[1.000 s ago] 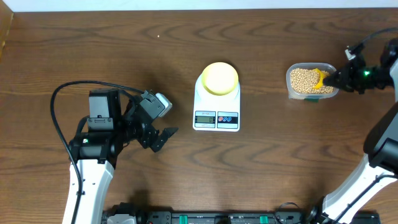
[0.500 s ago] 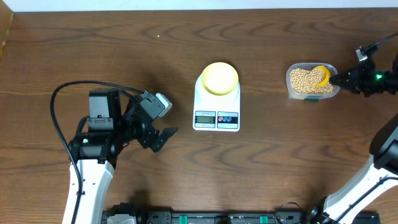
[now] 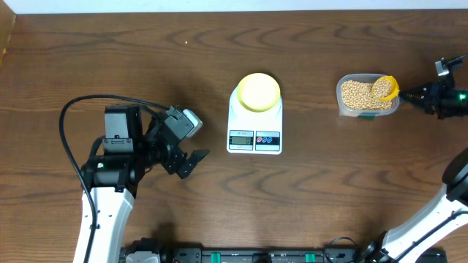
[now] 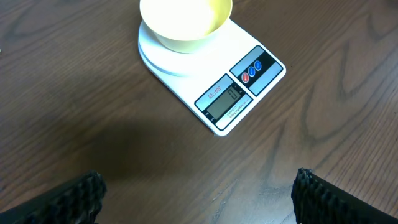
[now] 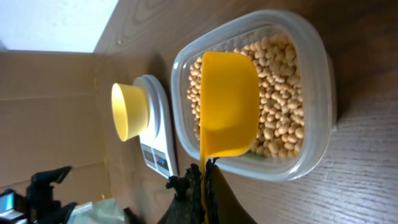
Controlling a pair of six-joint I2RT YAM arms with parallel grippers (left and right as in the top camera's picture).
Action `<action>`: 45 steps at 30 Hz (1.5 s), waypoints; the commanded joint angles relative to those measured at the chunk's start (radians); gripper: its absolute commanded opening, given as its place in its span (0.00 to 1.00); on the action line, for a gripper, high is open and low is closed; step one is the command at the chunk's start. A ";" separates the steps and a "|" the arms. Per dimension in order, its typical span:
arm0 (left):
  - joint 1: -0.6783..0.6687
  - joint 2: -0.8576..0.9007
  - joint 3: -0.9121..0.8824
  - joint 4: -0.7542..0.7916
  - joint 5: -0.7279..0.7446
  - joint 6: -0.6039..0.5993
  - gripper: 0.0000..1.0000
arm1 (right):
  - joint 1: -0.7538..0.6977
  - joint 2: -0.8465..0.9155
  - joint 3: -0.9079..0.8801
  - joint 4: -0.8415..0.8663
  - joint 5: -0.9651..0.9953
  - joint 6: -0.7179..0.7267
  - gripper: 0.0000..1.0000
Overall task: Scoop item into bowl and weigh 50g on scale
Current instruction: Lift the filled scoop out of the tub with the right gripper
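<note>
Partly off-frame: bowl (image 4: 185, 25), left fingers (image 4: 71, 199).

No text reads clearly: the scale (image 4: 208, 76) bears small red print above its display (image 4: 227, 103), too blurred to read.

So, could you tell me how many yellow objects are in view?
2. A small round pale yellow bowl sits on the white digital scale mid-table; a bright yellow plastic scoop is at the right end of the clear plastic tub of tan beans, held by the right gripper.
</note>
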 commanded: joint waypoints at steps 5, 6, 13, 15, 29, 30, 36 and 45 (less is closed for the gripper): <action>0.004 0.005 -0.003 -0.003 -0.003 0.006 0.98 | -0.032 0.003 -0.005 -0.045 -0.084 -0.083 0.01; 0.004 0.005 -0.003 -0.003 -0.003 0.006 0.98 | -0.035 0.003 -0.005 -0.048 -0.091 -0.087 0.01; 0.004 0.005 -0.003 -0.003 -0.003 0.006 0.98 | -0.036 0.003 -0.005 -0.063 -0.145 -0.107 0.01; 0.004 0.005 -0.003 -0.003 -0.003 0.006 0.97 | -0.031 0.003 -0.005 -0.066 -0.169 -0.107 0.01; 0.004 0.005 -0.003 -0.003 -0.003 0.006 0.97 | 0.058 0.003 -0.005 -0.067 -0.326 -0.106 0.01; 0.005 0.005 -0.003 -0.003 -0.003 0.006 0.98 | 0.067 0.003 -0.005 -0.069 -0.333 -0.103 0.01; 0.004 0.005 -0.003 -0.003 -0.003 0.006 0.97 | 0.128 0.003 -0.005 -0.069 -0.367 -0.062 0.01; 0.004 0.005 -0.003 -0.003 -0.003 0.006 0.98 | 0.257 0.003 -0.005 0.028 -0.362 0.101 0.01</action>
